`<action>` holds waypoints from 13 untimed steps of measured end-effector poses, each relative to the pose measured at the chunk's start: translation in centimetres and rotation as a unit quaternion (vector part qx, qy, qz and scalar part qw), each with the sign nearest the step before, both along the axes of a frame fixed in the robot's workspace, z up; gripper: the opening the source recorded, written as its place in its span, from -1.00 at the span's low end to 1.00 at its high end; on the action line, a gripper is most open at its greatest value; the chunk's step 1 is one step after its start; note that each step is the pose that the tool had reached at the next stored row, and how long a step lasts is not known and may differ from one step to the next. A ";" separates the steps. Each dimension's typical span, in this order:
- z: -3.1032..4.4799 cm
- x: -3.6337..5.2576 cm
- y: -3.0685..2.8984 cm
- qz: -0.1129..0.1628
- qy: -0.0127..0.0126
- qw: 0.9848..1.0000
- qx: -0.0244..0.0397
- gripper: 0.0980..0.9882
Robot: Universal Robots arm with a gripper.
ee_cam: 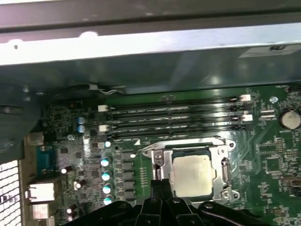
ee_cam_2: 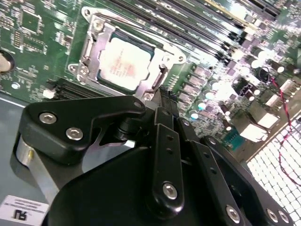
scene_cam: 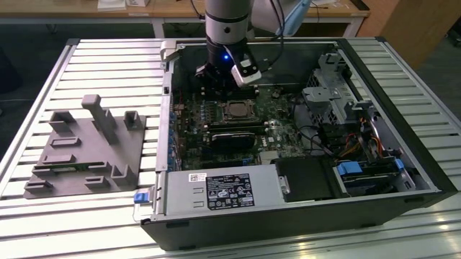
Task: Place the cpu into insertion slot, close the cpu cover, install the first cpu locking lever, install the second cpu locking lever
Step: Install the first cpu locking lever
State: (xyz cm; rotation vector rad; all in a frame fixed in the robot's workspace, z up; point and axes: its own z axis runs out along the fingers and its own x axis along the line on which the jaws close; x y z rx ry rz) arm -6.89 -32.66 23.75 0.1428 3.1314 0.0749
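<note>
Second wrist view: pale square cpu [ee_cam_2: 124, 60]

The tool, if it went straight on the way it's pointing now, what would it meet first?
Probably the tool would meet the cpu cover at its edge beside the cpu; depth is unclear.

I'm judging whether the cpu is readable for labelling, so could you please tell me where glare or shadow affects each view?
Second wrist view: glare whitens the cpu face and the grille; the gripper is a dark mass. First wrist view: a bright streak runs along the case wall. Exterior view: the table slats gleam while the case interior is dim.
</note>
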 end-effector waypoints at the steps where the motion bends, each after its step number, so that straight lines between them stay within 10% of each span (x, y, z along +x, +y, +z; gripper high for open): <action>1: 0.00 -0.14 0.00 0.000 0.000 1.000 0.000 -0.98; 13: 1.14 -0.32 0.00 0.000 -0.001 1.000 0.000 -0.98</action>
